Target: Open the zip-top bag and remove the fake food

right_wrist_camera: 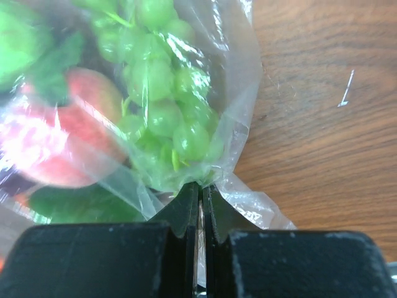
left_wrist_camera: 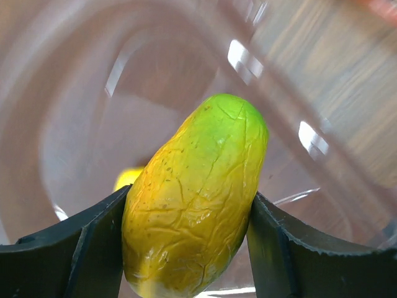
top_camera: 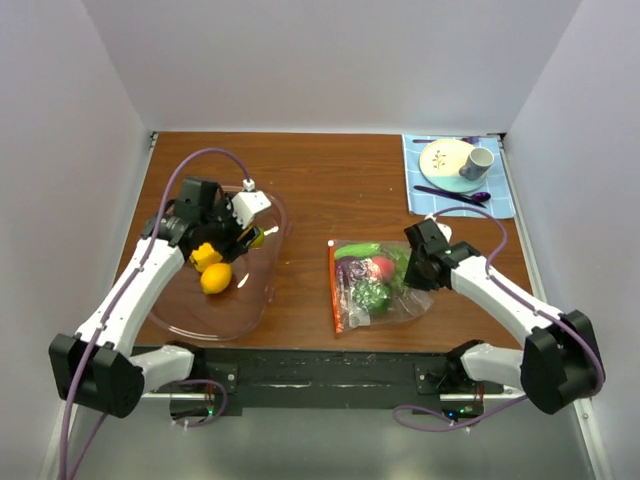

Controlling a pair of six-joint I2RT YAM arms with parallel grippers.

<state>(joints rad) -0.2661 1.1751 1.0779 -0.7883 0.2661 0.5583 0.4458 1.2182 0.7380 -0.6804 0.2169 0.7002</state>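
Note:
The clear zip-top bag (top_camera: 375, 285) lies right of centre, its orange-red zip strip (top_camera: 335, 290) along the left edge. It holds green grapes (right_wrist_camera: 164, 99), a pink-red fruit (right_wrist_camera: 68, 130) and other green pieces. My right gripper (top_camera: 412, 268) is shut on the bag's right end, pinching the plastic (right_wrist_camera: 200, 192). My left gripper (top_camera: 248, 238) is shut on a yellow-green mango (left_wrist_camera: 195, 198) and holds it over the clear pinkish bowl (top_camera: 262, 300). Two yellow pieces (top_camera: 212, 270) lie in the bowl.
A blue mat (top_camera: 505, 190) at the back right carries a plate (top_camera: 440, 160), a grey cup (top_camera: 478, 162) and a purple spoon (top_camera: 455, 195). Bare wood lies between bowl and bag.

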